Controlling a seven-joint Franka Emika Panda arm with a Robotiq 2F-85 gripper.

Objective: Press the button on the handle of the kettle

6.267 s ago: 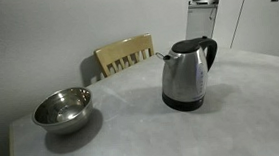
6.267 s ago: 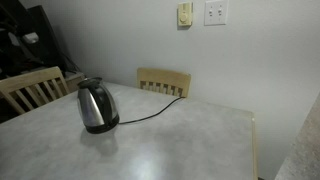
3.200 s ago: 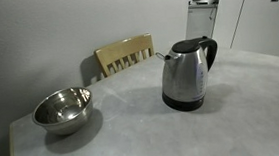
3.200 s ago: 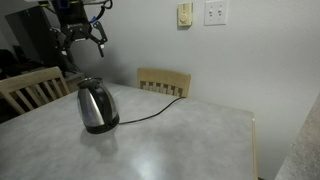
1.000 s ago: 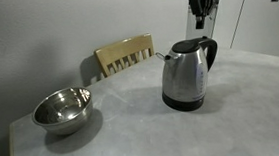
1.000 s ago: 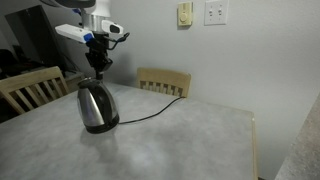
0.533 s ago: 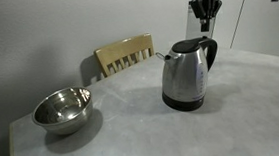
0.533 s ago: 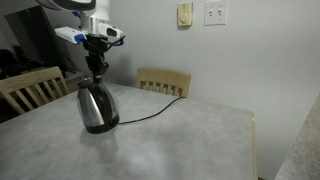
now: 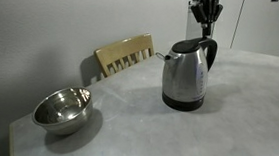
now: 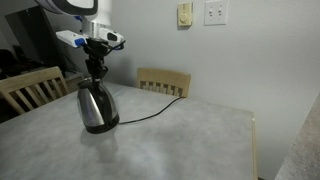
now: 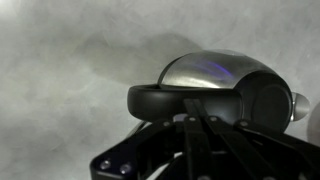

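Note:
The brushed-steel kettle (image 9: 185, 76) with black lid and base stands on the table, also seen in the opposite exterior view as the kettle (image 10: 97, 108). Its black loop handle (image 9: 213, 52) faces away from the chair. My gripper (image 9: 209, 24) is shut and empty, pointing straight down just above the top of the handle; the same gripper (image 10: 96, 73) hovers over the lid end. In the wrist view the shut gripper (image 11: 197, 112) lies over the curved handle (image 11: 150, 100), with the steel body (image 11: 205, 70) beyond. I cannot make out the button.
A round steel bowl (image 9: 62, 108) sits on the table to the side of the kettle. A wooden chair (image 9: 126, 55) stands behind the table edge. The kettle's black cord (image 10: 150, 114) runs across the table toward another chair (image 10: 163, 82).
The shut gripper has come well down and sideways and now hangs just above the top of the kettle's handle. Kettle and bowl have not moved.

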